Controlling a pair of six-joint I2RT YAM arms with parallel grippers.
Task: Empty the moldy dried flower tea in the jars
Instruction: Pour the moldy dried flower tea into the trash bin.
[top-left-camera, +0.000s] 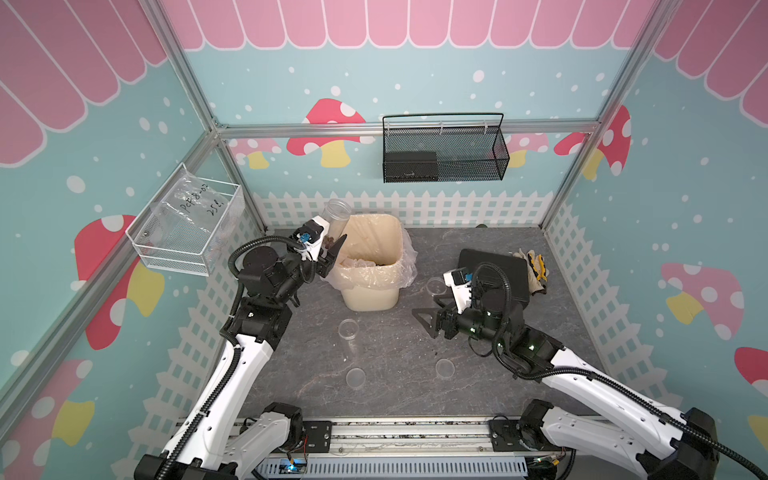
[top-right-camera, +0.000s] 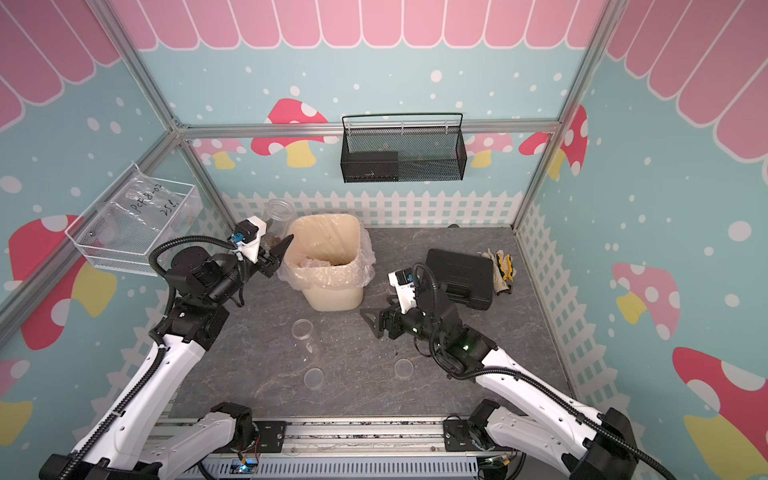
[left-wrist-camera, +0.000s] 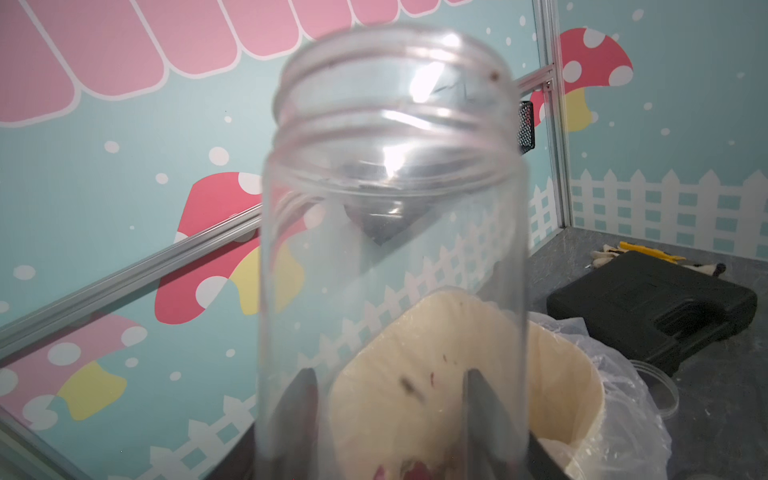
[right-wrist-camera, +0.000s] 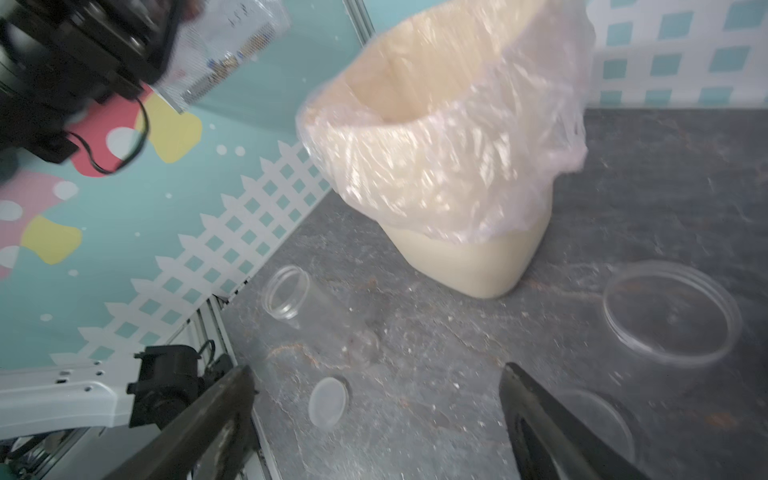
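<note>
Jar (top-left-camera: 336, 216) clamped at its base by left gripper (top-left-camera: 332, 247) beside bin (top-left-camera: 374, 218) rim, tea (top-left-camera: 329, 240) lying at base; tip mouth well over bin before inverting. Right gripper (right-wrist-camera: 376, 368) gapes empty.

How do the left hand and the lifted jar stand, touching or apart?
Touching. The left wrist view shows the fingers of the left hand clamping the jar from both sides.

Raised clear jar (top-left-camera: 336, 218) tilts, brown tea (top-left-camera: 330, 241) at its base; another jar (top-left-camera: 348, 330) stands empty.
</note>
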